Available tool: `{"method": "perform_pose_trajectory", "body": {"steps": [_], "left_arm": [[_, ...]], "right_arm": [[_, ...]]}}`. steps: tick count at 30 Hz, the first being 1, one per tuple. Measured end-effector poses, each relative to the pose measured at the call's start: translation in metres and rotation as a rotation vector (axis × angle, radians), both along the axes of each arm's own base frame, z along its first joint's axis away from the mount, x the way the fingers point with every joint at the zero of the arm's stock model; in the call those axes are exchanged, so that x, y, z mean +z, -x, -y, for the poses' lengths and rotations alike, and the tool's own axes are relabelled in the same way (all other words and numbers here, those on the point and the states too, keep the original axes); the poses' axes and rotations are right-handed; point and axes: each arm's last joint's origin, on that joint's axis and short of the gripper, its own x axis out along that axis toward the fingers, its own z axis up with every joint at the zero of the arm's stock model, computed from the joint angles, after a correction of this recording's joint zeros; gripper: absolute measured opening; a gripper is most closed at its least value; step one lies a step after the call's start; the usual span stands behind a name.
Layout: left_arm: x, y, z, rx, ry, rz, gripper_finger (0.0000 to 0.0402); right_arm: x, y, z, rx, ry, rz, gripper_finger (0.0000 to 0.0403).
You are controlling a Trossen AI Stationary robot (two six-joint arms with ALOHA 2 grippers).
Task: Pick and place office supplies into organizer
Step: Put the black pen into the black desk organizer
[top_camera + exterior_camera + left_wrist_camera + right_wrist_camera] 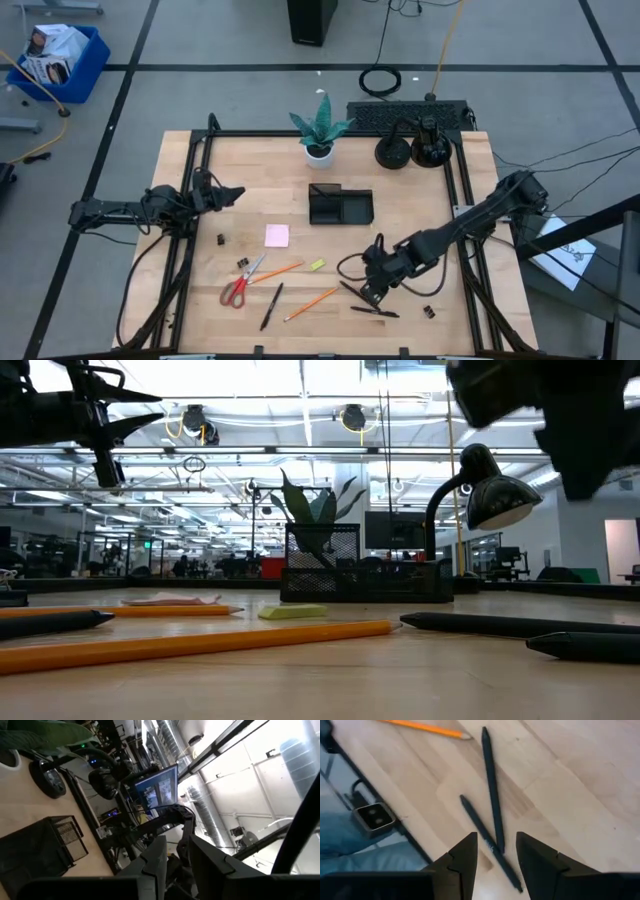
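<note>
The black organizer point(340, 205) stands mid-table. On the wood nearer the front lie a pink sticky pad point(277, 236), red-handled scissors point(243, 282), two orange pencils point(275, 272) point(310, 304), a yellow-green eraser point(317, 265), a black pen point(271, 306) and small binder clips point(221, 240). Two more black pens point(491, 785) point(485, 835) lie crossed at the front right. My right gripper point(495, 852) hangs open above them, pointing steeply down, well clear of the table point(560, 420). My left gripper point(225, 195) waits at the left edge, raised, its fingers a narrow gap apart, holding nothing.
A potted plant point(320, 130), a black desk lamp and a keyboard point(405, 115) stand at the far edge. Another binder clip point(429, 312) lies right of the crossed pens. A black frame rail point(380, 795) runs along the table's near edge.
</note>
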Motion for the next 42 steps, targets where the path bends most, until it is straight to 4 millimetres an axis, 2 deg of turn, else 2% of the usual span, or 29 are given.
{"method": "perform_pose_trajectory", "body": {"steps": [6, 12, 27, 42], "left_arm": [[0.0, 0.0, 0.001, -0.029, -0.008, 0.004, 0.0086], [0.0, 0.0, 0.001, -0.04, -0.011, 0.002, 0.0086], [-0.002, -0.001, 0.001, -0.039, -0.016, -0.019, 0.0086], [-0.001, -0.001, 0.001, -0.046, 0.008, -0.012, 0.0086]], "right_arm": [[-0.03, -0.013, -0.016, 0.026, -0.065, -0.031, 0.0125], [-0.042, -0.003, -0.029, 0.003, -0.011, -0.099, 0.0125], [-0.044, -0.002, -0.031, 0.044, 0.064, -0.061, 0.0124], [-0.064, -0.013, -0.039, 0.128, 0.105, -0.054, 0.0075]]}}
